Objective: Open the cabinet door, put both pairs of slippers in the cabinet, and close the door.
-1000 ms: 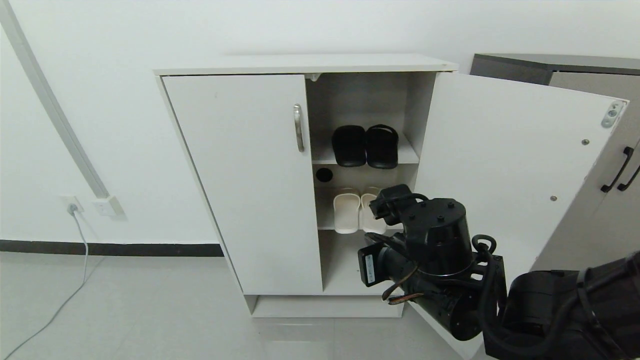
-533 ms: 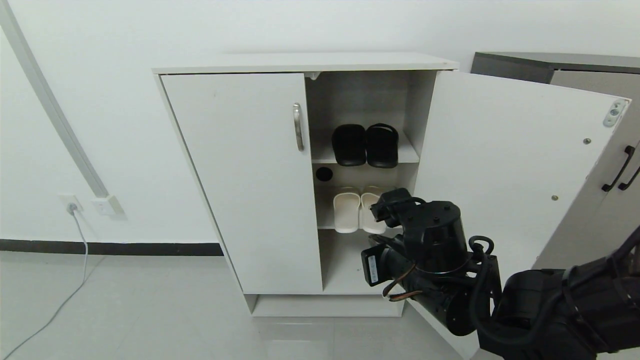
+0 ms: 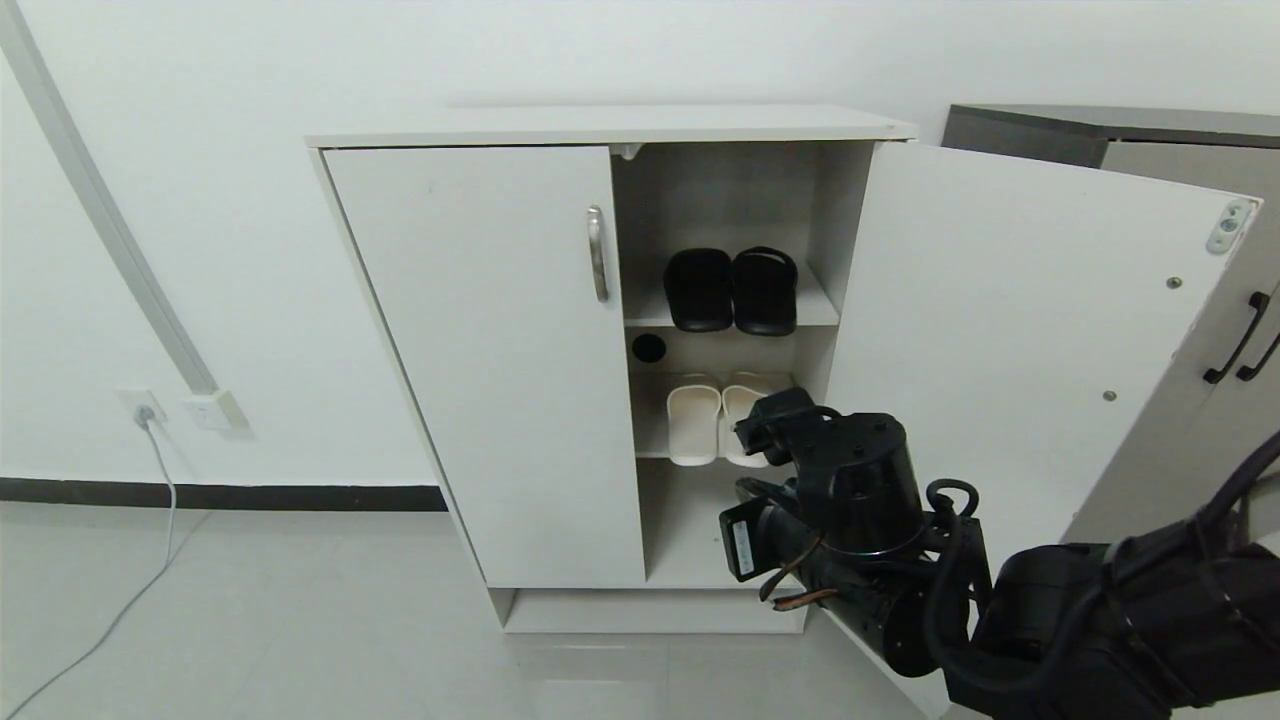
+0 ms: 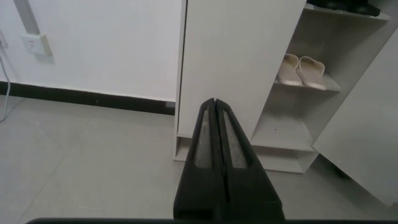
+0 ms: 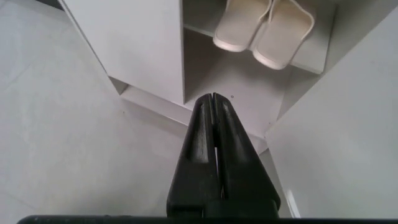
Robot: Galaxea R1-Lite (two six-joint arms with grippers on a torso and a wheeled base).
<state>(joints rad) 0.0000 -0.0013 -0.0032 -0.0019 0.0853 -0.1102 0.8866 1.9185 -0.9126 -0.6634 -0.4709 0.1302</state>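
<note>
White slippers [image 3: 693, 425] partly behind right arm [image 3: 862, 490]

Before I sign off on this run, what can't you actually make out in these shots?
Head view: left half of the white wooden cabinet, behind its closed white left door.
Head view: much of the right cream slipper, behind the black right arm.
Left wrist view: the black slide slippers, cut off by the picture's edge.

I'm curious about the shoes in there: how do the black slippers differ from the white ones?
The black slippers are dark and sit on the upper shelf; the white slippers are pale and sit on the shelf below. In the head view the black slippers show whole, while the right arm hides part of the white slippers. Both pairs lie side by side in the cabinet.
</note>
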